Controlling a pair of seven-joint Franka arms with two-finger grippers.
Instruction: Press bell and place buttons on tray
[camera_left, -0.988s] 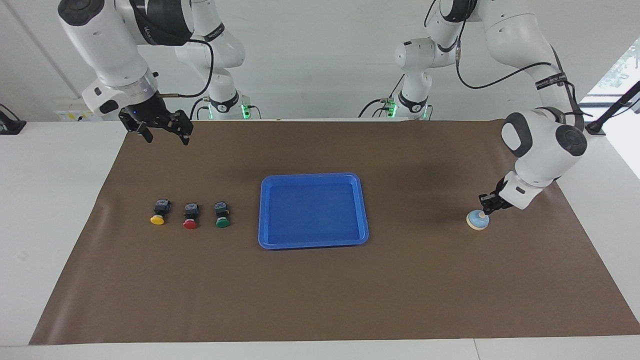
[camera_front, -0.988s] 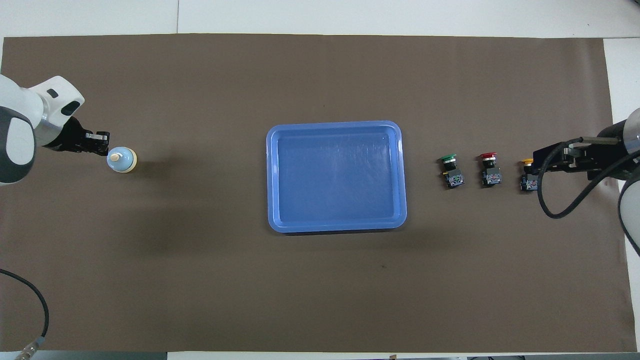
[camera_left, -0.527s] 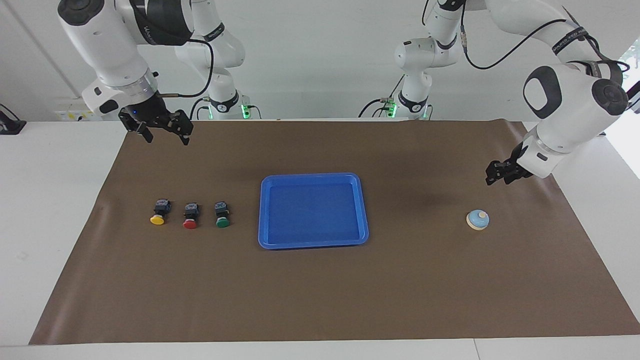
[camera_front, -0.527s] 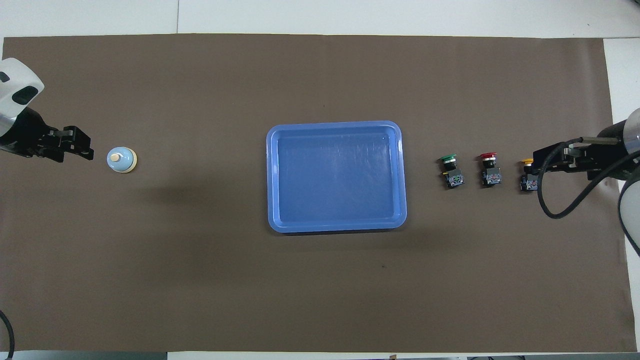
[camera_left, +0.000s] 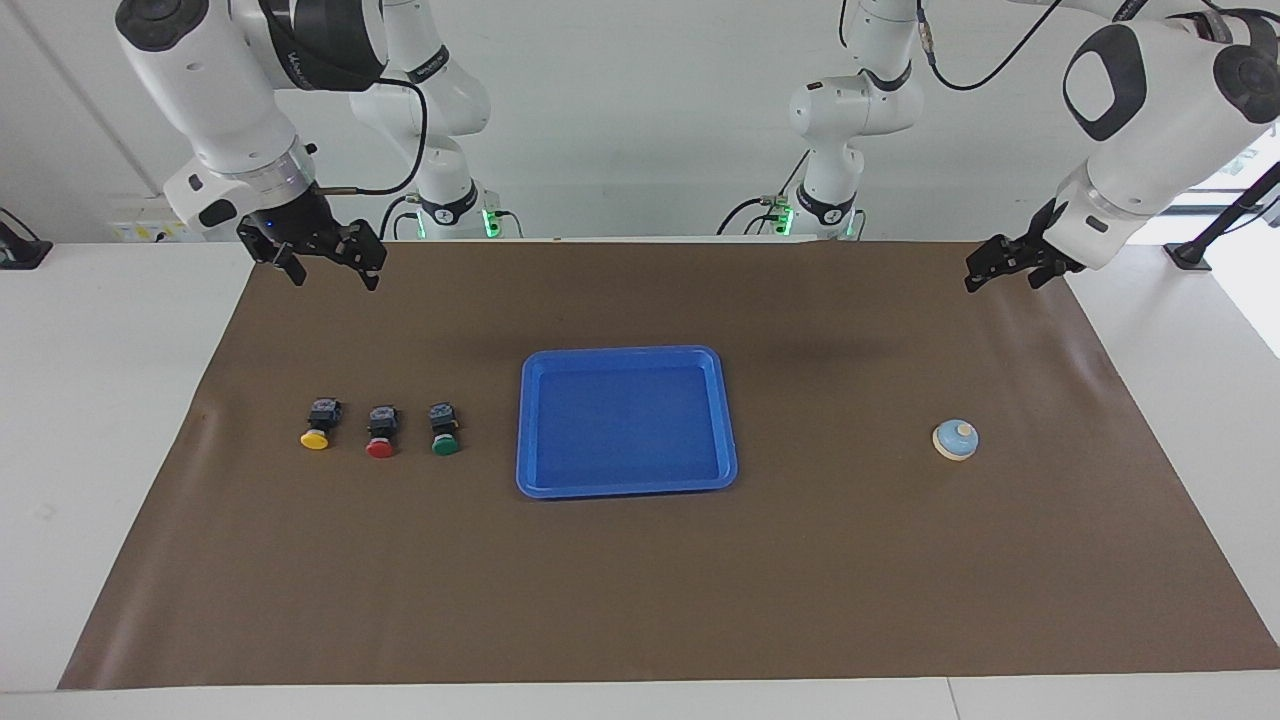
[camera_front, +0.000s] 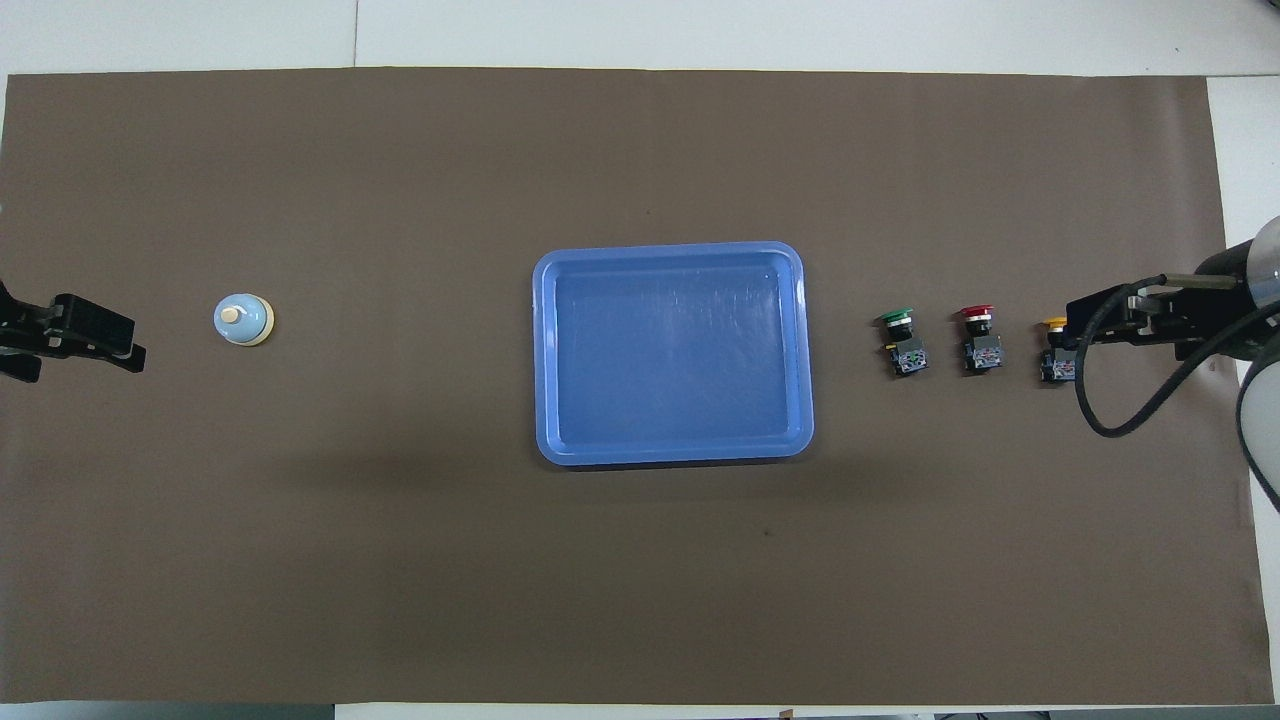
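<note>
The light-blue bell (camera_left: 956, 439) stands alone on the brown mat toward the left arm's end; it also shows in the overhead view (camera_front: 243, 319). My left gripper (camera_left: 985, 275) hangs high in the air over the mat's edge at the left arm's end, well clear of the bell (camera_front: 120, 350). The yellow button (camera_left: 316, 438), red button (camera_left: 380, 447) and green button (camera_left: 446, 445) lie in a row beside the empty blue tray (camera_left: 627, 487), toward the right arm's end. My right gripper (camera_left: 333, 278) waits open and empty, raised above the mat. In the overhead view it (camera_front: 1075, 325) covers part of the yellow button (camera_front: 1053, 323).
The brown mat (camera_left: 640, 600) covers most of the white table. The tray's rim (camera_front: 672, 455) sits mid-mat, with the green button (camera_front: 905, 345) closest to it and the red button (camera_front: 977, 340) beside that. A black cable (camera_front: 1130, 420) loops from the right wrist.
My left gripper has lifted off the bell's knob and drawn up and back toward the robots. The bell, buttons, tray and right arm have not moved.
</note>
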